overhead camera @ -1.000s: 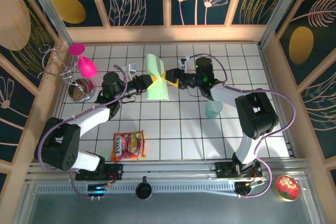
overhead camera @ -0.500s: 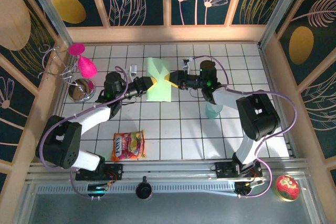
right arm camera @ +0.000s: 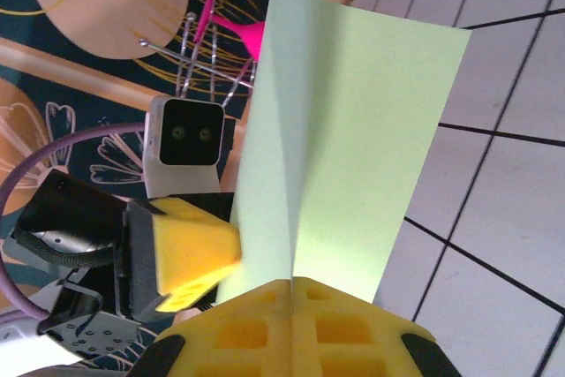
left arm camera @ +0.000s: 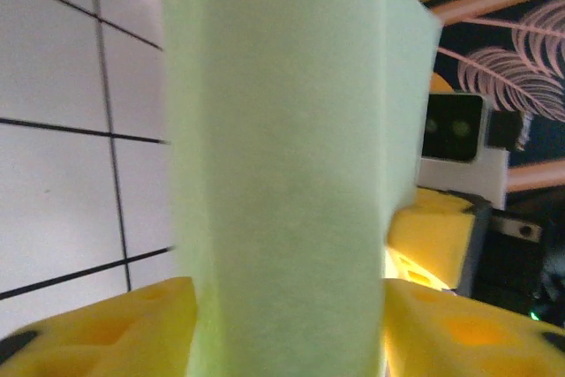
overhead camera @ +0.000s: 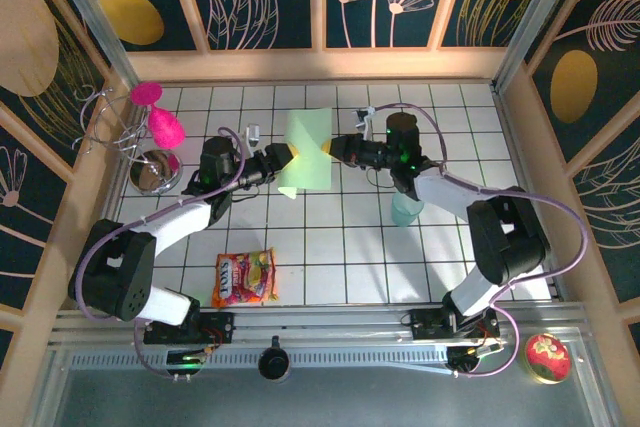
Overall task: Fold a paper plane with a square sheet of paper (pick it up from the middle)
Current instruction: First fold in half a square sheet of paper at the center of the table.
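Two grippers meet at the folded square sheet of paper [overhead camera: 308,152], held up over mid-back of surface [overhead camera: 340,247]. R gripper [overhead camera: 329,147] clamped on its edge; L gripper [overhead camera: 283,158] jaws apart, one each side.

Bright, even light across table [overhead camera: 330,247]. Left wrist cam: paper [left arm camera: 282,174] blurred, v. out of focus; right wrist pic sharp.

Nothing legible at this size. Orange-yellow snack bag [overhead camera: 244,277] on white tiles: bright print across front, probably brand lettering, too small and blurred to read. Round red tin [overhead camera: 546,356] at near right corner: pale pattern on lid, unreadable.
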You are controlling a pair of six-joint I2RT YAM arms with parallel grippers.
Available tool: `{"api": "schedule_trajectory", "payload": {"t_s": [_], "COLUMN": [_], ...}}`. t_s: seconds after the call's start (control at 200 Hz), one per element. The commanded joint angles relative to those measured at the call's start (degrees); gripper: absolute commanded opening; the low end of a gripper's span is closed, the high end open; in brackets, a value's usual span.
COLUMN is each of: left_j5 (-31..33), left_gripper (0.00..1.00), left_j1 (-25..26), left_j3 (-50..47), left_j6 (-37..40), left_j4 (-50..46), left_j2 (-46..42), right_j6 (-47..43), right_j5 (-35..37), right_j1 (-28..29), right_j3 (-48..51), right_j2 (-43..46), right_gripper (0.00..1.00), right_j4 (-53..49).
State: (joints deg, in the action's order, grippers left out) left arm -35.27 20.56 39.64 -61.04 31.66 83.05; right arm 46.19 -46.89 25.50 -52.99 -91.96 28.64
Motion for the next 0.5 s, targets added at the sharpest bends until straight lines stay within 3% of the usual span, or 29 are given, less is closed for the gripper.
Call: {"api": "schedule_trajectory", "payload": {"t_s": [0.0,0.135,0.255,0.496], "left_j5": [7.65,15.37,17.70,14.90], "left_gripper": [0.72,0.88,0.98,0.99], "left_j1": [-1.16,-2.60,-3.50,-3.76], "left_j3": [2.10,3.39,3.78,5.05], "left_j6": [5.64,10.72,13.25,14.89], "left_j4": [-8.56,-14.67,-14.53,-11.93], "left_j2": [0.11,-0.93,-1.70,-0.10], "right_j6": [-5.70,-11.60,-17.18,-17.53], "right_j5": [3.99,8.54,15.36,23.65], "right_j1": [-2.40,-5.74,-6.56,-2.10], "right_j3": [-1.88,-4.41,-10.23,-20.66], "right_j2": [3.13,6.42,8.12,4.48], "right_gripper": [0.00,0.00,0.00,0.00], "right_j4": [-9.27,-21.97,-36.27,-50.86]}}
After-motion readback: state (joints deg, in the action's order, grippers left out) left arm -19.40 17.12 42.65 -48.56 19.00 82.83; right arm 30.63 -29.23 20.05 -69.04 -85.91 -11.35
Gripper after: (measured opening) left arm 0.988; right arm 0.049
